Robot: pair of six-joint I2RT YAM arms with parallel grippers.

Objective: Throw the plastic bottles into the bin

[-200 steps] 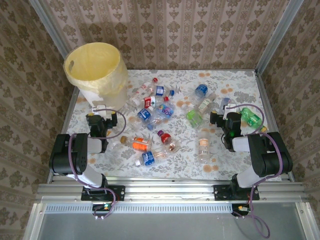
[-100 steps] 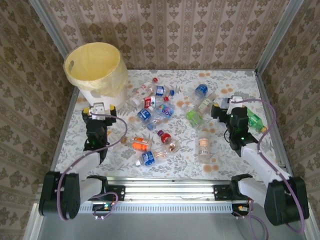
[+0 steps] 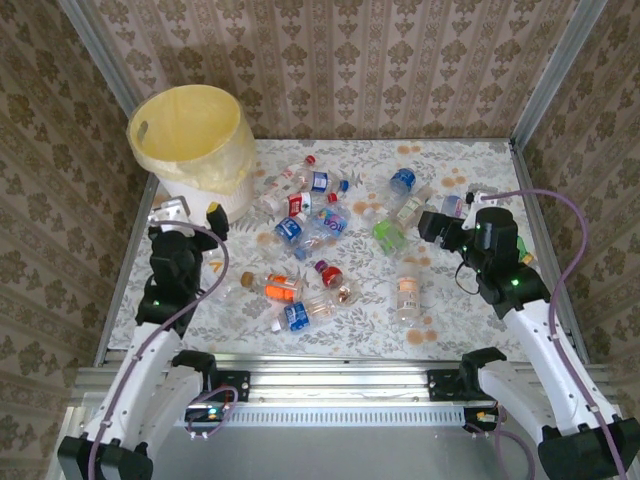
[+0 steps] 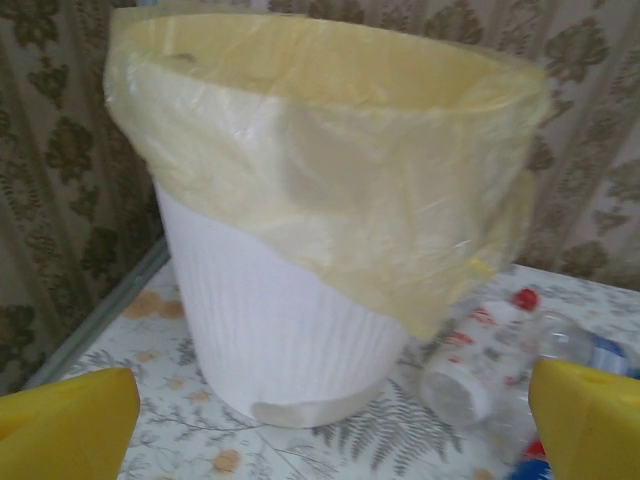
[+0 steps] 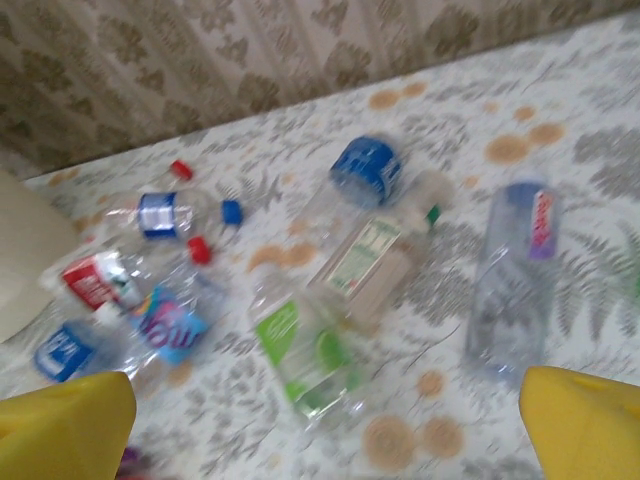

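The bin (image 3: 215, 178), a white bucket lined with a pale yellow bag (image 4: 330, 160), stands upright at the far left corner of the desk (image 3: 350, 330). The plastic bottles (image 3: 300, 225) all lie on the desk, scattered to the right of the bin and nearer the arms than it. A clear red-capped bottle (image 4: 475, 350) lies on its side just beside the bin's base. An orange-labelled bottle (image 3: 283, 288) lies further toward the near edge. A green bottle (image 3: 388, 235) and a blue-capped bottle (image 3: 402, 181) lie well apart from the bin, toward the right side.

The left pincer (image 3: 190, 215) hovers just in front of the bin, facing its wall. Its yellow fingertips (image 4: 65, 425) are spread wide and hold nothing.

The right pincer (image 3: 445, 215) hangs far to the right of the bin, above the desk, with the green bottle (image 5: 305, 350) and the blue-capped one (image 5: 365, 170) lying ahead of it. Its fingertips (image 5: 585, 420) are also spread wide, and nothing is gripped between them.
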